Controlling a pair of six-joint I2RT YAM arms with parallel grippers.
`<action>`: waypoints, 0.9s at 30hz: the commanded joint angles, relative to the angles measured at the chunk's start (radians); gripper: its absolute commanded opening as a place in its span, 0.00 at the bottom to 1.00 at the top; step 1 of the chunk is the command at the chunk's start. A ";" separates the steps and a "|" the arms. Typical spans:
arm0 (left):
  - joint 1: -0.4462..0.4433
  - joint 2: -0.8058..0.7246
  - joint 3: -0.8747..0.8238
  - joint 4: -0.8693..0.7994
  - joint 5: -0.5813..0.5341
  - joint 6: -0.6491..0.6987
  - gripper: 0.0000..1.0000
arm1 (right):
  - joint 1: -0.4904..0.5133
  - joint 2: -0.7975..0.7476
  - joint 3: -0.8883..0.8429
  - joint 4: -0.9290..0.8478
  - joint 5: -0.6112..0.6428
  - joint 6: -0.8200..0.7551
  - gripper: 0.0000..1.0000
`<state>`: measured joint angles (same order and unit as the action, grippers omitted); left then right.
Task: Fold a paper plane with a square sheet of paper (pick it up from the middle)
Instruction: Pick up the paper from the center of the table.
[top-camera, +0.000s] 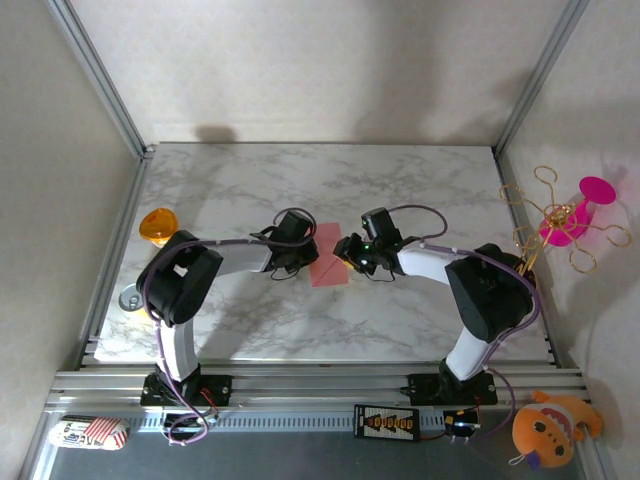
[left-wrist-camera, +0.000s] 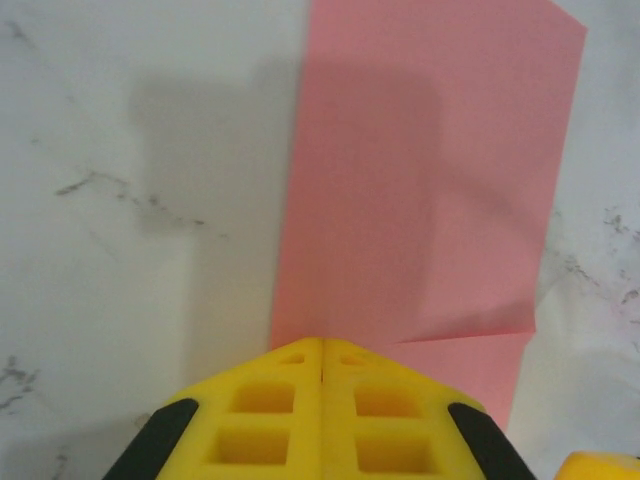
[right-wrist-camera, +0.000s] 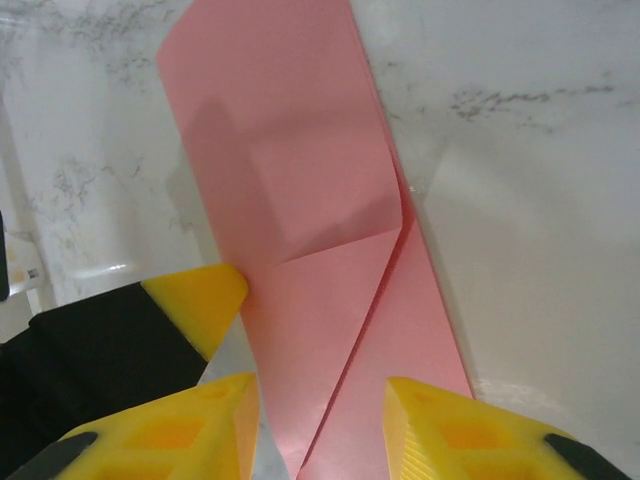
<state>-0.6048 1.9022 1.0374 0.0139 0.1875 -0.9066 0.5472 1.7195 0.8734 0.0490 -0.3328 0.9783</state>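
- The pink paper sheet (top-camera: 328, 268) lies flat on the marble tabletop (top-camera: 420, 190), between the two grippers. It is folded into a long narrow shape.
- In the right wrist view the paper sheet (right-wrist-camera: 300, 200) shows a diagonal flap and a centre seam, and the flap narrows to a point at its near end.
- The left gripper (top-camera: 302, 260) is at the paper's left edge. In its wrist view the yellow fingers (left-wrist-camera: 270, 400) are pressed together with no gap, their tip (left-wrist-camera: 322, 345) over the paper's (left-wrist-camera: 430, 180) near edge. I cannot tell whether they pinch it.
- The right gripper (top-camera: 346, 262) is at the paper's right side. Its jaws stand apart (right-wrist-camera: 318, 400), one yellow finger (right-wrist-camera: 440, 430) on each side of the flap's pointed end.
- An orange round disc (top-camera: 157, 226) sits well to the left of the paper, and a magenta flower-like toy (top-camera: 575, 215) sits far to its right.
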 joint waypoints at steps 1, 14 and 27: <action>0.008 0.019 -0.033 0.011 -0.024 -0.034 0.00 | 0.019 0.039 0.036 -0.007 0.020 0.058 0.37; 0.008 0.015 -0.076 0.031 -0.011 -0.037 0.00 | 0.037 0.122 0.089 -0.021 0.007 0.063 0.32; 0.008 -0.001 -0.077 0.036 -0.006 -0.040 0.00 | 0.043 0.135 0.063 0.095 -0.097 0.080 0.26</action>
<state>-0.6048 1.9003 0.9924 0.1089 0.1864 -0.9375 0.5808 1.8481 0.9443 0.0895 -0.3912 1.0412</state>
